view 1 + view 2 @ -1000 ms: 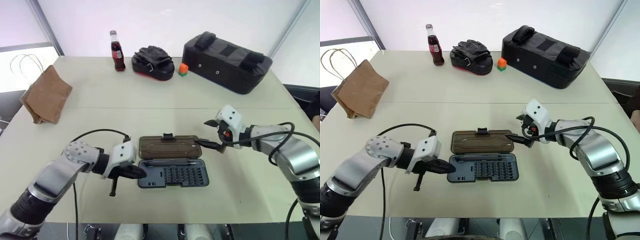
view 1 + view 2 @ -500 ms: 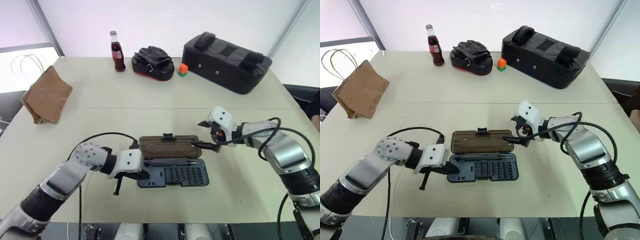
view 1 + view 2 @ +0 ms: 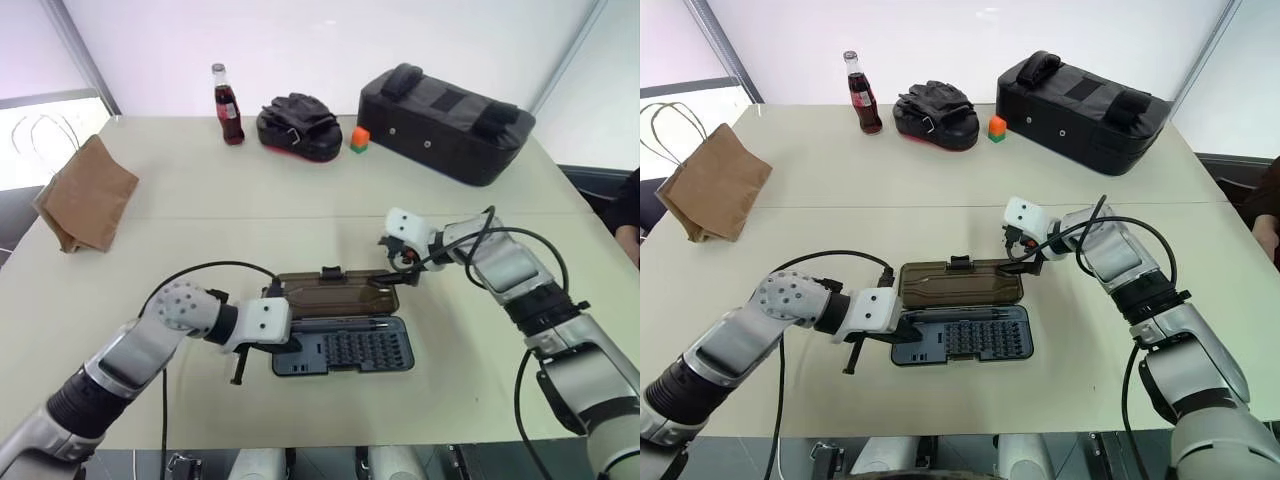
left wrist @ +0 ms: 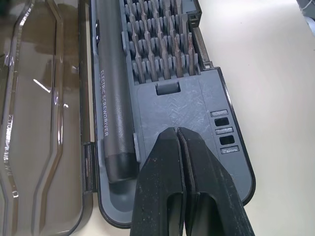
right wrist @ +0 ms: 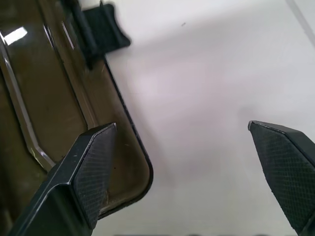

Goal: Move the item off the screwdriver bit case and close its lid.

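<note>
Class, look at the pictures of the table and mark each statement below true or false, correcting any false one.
1. The paper bag lies on the case. False: it sits apart, at the table's left edge.
2. The lid lies open, flat beside the bit tray. True.
3. The left gripper is shut, its tips over the case's near end. True.
4. The right gripper is shut. False: its fingers stand wide apart at a corner of the lid.
5. The bottle lies on its side. False: it stands upright at the table's far side.
</note>
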Controlling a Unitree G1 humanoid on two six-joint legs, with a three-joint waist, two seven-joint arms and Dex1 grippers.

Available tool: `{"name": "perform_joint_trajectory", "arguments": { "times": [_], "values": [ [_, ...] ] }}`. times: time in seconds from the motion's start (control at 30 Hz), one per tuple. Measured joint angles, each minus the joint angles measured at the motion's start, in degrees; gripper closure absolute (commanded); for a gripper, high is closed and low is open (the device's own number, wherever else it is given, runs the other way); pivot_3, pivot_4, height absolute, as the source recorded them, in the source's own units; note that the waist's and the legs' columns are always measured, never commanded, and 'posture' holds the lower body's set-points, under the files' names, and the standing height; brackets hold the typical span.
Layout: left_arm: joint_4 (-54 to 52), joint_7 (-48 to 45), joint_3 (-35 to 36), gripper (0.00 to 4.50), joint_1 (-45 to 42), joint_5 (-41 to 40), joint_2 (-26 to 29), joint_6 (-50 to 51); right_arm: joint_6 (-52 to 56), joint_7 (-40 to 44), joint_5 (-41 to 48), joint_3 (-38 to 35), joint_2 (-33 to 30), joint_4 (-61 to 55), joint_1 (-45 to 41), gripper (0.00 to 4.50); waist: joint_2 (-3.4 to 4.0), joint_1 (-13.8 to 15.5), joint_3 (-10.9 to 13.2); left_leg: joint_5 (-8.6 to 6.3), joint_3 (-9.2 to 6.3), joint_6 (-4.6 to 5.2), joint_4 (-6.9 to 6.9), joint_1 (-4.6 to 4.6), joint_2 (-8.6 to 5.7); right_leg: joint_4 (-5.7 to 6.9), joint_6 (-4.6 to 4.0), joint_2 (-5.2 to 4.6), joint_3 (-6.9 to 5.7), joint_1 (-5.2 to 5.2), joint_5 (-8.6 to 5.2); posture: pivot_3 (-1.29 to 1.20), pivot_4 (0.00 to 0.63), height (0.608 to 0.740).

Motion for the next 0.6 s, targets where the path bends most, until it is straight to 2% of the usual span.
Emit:
{"name": "perform_joint_trajectory", "arguments": {
  "times": [0.07, 0.17, 0.27, 0.43, 0.6],
  "values": [
    [0.0, 0.3, 0.0, 4.47, 0.2, 0.3, 0.1, -0.3, -1.7, 1.4, -1.3, 0.2, 0.7, 1.2, -0.6, 0.00, 0.03, -0.1, 0.0, 0.00, 0.00, 0.00, -0.01, 0.12, 0.00, 0.01, 0.00, 0.01, 0.00, 0.11, 0.00, 0.00, 0.150, 0.740],
    [0.0, 0.6, 0.1, 4.50, 0.6, 0.6, 0.1, -0.8, -3.6, 3.4, -2.2, 0.4, 1.5, 2.3, -0.7, 0.78, 0.05, -0.1, 0.0, 0.00, 0.00, 0.00, -0.06, 0.40, 0.01, -0.01, -0.01, 0.01, 0.00, 0.38, -0.01, 0.00, 0.150, 0.740],
    [0.3, 0.9, 0.2, 4.50, 0.9, 1.1, 0.1, -1.4, -5.3, 5.9, -3.3, 0.8, 2.7, 3.8, -0.8, 2.27, 0.06, -0.2, 0.0, -0.01, 0.01, 0.00, -0.43, 1.19, 0.03, -0.30, -0.20, 0.00, 0.00, 1.10, -0.12, 0.00, 0.150, 0.740],
    [2.0, 0.9, 0.3, 4.50, 1.1, 1.1, -0.2, -2.5, -10.4, 9.9, -5.1, 1.7, 4.7, 9.6, -3.1, 4.44, 0.14, -0.4, -0.1, 0.00, 0.04, 0.00, -0.78, 1.92, 0.04, -0.41, -0.25, 0.01, 0.04, 1.61, -0.16, 0.00, 0.150, 0.740],
    [3.1, 1.3, 0.5, 4.50, 1.4, 1.1, -0.8, -2.9, -15.8, 12.6, -8.1, 2.9, 6.4, 15.2, -6.0, 4.44, 0.18, -0.4, -0.5, 0.00, -0.01, 0.00, -0.80, 1.96, 0.08, -0.39, -0.30, 0.06, 0.03, 1.64, -0.18, 0.00, 0.150, 0.740]
  ]
}}
